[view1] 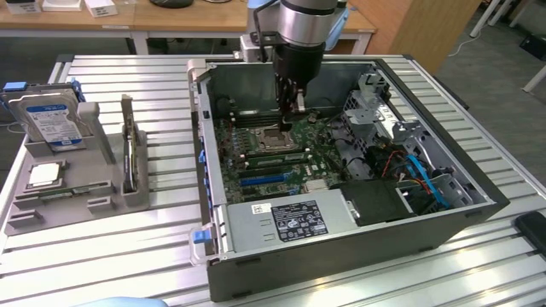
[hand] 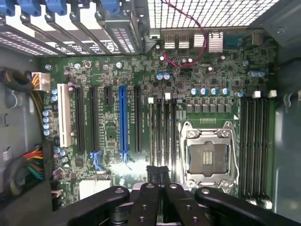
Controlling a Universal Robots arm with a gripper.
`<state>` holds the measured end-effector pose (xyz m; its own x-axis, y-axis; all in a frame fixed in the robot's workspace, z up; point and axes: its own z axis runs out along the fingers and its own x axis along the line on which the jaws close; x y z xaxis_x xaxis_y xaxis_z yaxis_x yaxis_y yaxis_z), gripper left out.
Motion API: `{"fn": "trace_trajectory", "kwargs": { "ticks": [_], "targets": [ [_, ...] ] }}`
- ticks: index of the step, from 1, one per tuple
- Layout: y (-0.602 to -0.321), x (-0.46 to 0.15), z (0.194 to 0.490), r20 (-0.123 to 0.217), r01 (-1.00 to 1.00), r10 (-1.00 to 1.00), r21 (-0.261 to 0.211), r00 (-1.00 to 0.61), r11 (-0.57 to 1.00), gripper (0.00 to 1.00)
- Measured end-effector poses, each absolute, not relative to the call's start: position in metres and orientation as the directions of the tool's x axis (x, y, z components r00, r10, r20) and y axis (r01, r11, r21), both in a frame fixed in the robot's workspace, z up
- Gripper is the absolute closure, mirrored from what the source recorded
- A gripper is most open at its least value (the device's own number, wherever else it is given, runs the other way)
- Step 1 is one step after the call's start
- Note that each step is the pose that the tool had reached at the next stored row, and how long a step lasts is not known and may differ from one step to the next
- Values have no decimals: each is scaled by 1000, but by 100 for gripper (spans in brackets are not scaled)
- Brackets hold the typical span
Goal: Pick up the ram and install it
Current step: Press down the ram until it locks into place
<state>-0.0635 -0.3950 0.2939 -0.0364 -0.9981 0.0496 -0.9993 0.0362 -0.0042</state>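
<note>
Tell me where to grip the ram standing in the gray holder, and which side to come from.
Grip the ram by its exposed upper long edge, about mid-length, pinching the two flat faces, and come from straight above. It appears to stand on edge in a narrow slot of the gray holder, whose walls cover its lower part, so only the top is free.

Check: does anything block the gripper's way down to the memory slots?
Nothing visible does. The gripper hangs shut inside the open case, right over the memory slots beside the processor socket; no cable crosses them.
</note>
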Motion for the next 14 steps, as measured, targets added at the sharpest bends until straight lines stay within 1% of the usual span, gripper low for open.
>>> {"fn": "trace_trajectory", "kwargs": {
  "ticks": [14],
  "targets": [
    [-395, -48, 310, 41, -999, -999, 5, -36, 36, 90]
  ]
}}
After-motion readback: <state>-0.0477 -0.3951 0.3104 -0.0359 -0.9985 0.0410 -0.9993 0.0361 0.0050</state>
